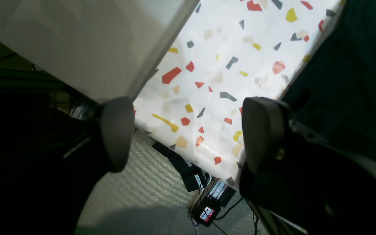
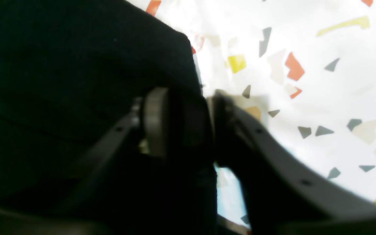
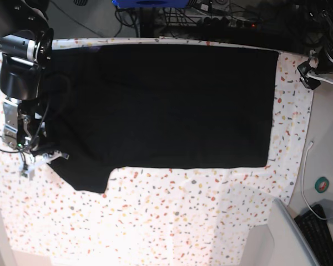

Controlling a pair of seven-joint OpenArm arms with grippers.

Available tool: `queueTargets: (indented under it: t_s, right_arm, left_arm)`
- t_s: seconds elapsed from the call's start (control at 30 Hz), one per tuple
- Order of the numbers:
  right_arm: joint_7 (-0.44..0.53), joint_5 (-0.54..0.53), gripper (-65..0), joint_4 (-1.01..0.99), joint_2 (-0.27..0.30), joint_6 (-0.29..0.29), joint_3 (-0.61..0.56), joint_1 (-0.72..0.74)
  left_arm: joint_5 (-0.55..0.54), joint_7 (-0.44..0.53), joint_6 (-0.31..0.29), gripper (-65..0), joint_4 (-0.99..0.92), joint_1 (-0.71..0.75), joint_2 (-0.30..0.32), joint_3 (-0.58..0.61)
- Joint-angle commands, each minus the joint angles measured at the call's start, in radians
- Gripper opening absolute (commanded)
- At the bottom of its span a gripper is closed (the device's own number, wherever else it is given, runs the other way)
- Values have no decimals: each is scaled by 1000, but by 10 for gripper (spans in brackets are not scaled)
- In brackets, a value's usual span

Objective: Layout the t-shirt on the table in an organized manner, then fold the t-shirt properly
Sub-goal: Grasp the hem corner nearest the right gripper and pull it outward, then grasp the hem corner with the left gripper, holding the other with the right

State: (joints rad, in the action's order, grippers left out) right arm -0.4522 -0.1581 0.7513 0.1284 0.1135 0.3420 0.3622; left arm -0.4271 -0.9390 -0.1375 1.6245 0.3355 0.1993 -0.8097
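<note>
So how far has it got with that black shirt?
Laying out looks mostly done: the t-shirt lies spread flat across the table, with one sleeve sticking out toward the near side. In hand: nothing yet; the right gripper is closing on the shirt's edge near that sleeve. The left gripper hangs open past the table's edge, holding nothing. The folding itself shows no sign of having begun.

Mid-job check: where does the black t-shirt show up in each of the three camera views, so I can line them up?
Left wrist: the t-shirt fills the dark right edge, beyond the open left gripper.
Right wrist: it covers the left half, with its edge between the fingers of the right gripper.
Base: it is spread across the upper middle.
Shared landmark: the flecked table cloth borders the shirt in every view.
</note>
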Motion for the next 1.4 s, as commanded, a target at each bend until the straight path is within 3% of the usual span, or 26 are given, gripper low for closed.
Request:
queueTargets:
  t_s: [0.0, 0.03, 0.07, 0.2, 0.33, 0.57, 0.73, 1.07, 1.2, 1.37]
  right_arm:
    - [14, -13, -551, 12, 4, 24, -1, 24]
    - [20, -13, -626, 12, 4, 41, -1, 24]
    - [34, -13, -650, 17, 4, 48, 1, 24]
    - [46, -13, -650, 34, 7, 48, 1, 25]
    - [-24, -13, -650, 165, 0, 48, 1, -15]
    - [-127, -10, -650, 409, -55, 48, -1, -105]
    - [-136, -10, -650, 515, -69, 51, -1, -162]
    - [-205, -10, -650, 638, -68, 55, -2, -206]
    - [-205, -10, -650, 658, -65, 55, -2, -223]
    - [-205, -10, -650, 655, -62, 56, -2, -223]
  left_arm:
    - [-5, 13, 0, -166, 7, 1, 19, -6]
    - [-5, 13, 0, -166, -2, -2, 21, -6]
    - [-5, 15, 0, -166, -16, -3, 22, -6]
    - [-3, 15, 0, -166, -57, -28, 39, 16]
    - [-5, 16, 0, -166, -91, -72, 95, 115]
    - [-3, 11, 0, -166, -249, -318, 108, 171]
    - [-3, 21, 0, -166, -455, -520, 147, 361]
    - [-5, 240, 0, -166, -1013, -864, 165, 692]
    - [-9, 295, 0, -166, -1073, -876, 164, 726]
    - [-5, 297, 0, -166, -1076, -866, 137, 729]
